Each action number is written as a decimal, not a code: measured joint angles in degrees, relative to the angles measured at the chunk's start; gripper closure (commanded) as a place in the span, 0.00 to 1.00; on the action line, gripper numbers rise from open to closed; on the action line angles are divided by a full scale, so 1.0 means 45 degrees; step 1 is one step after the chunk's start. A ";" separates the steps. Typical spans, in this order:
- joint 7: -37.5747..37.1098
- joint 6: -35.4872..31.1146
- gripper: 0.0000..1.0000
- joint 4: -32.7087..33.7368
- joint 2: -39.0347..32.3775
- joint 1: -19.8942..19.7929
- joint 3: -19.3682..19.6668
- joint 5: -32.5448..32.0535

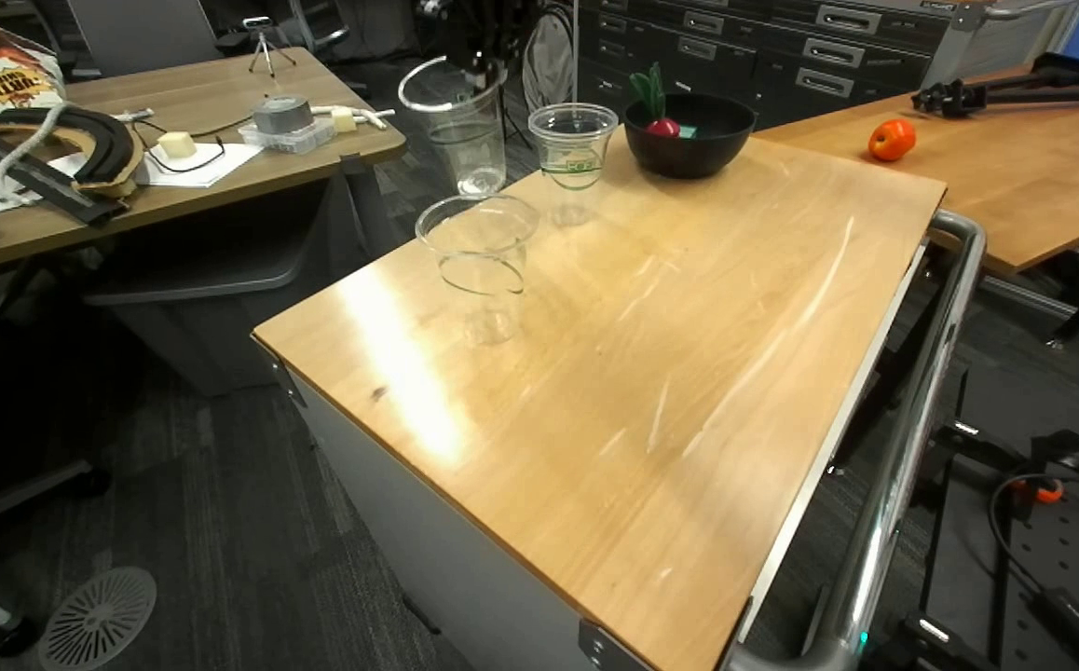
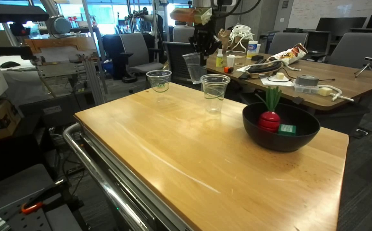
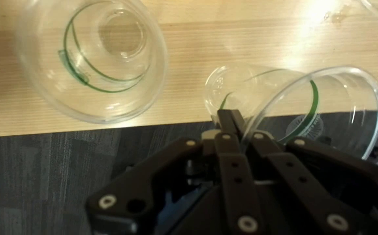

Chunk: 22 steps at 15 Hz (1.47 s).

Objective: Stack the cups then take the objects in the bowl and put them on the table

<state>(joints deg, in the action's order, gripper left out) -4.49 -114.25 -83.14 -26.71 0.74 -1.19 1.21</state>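
My gripper [image 1: 482,76] is shut on the wall of a clear cup [image 1: 456,140], held tilted above the table's edge. In an exterior view the gripper [image 2: 203,59] and held cup [image 2: 193,69] also show. In the wrist view the held cup [image 3: 274,85] leans right from the fingertips [image 3: 229,119]. Two more cups stand upright on the wood table [image 1: 651,373]: one [image 1: 572,168] beside the bowl, one [image 1: 484,270] farther from it. The black bowl [image 2: 279,142] holds a red piece with green stem [image 2: 269,121] and a small teal-green piece [image 2: 287,130].
A metal handle rail [image 1: 921,401] runs along a side of the table. A cluttered desk [image 1: 185,112] stands beyond another side. An orange-brown desk [image 1: 1043,177] with an orange ball [image 1: 892,140] adjoins near the bowl. In the wrist view a standing cup [image 3: 91,62] is left of the fingers.
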 measured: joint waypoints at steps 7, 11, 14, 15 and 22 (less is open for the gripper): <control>0.0685 -0.0196 0.99 -0.3908 0.3888 -0.1853 0.0515 0.3988; 0.0773 -0.0974 0.99 -0.6205 0.5200 -0.2021 0.1064 0.5114; 0.0738 -0.2488 0.99 -0.7636 0.5943 -0.1980 0.1109 0.5585; 0.0684 -0.3035 0.99 -0.8052 0.6160 -0.1939 0.1109 0.5625; 0.0456 -0.4990 0.99 -0.9400 0.7043 -0.1825 0.1109 0.6055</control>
<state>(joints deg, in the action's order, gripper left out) -2.44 -136.71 -125.45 4.98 -7.47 3.80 28.45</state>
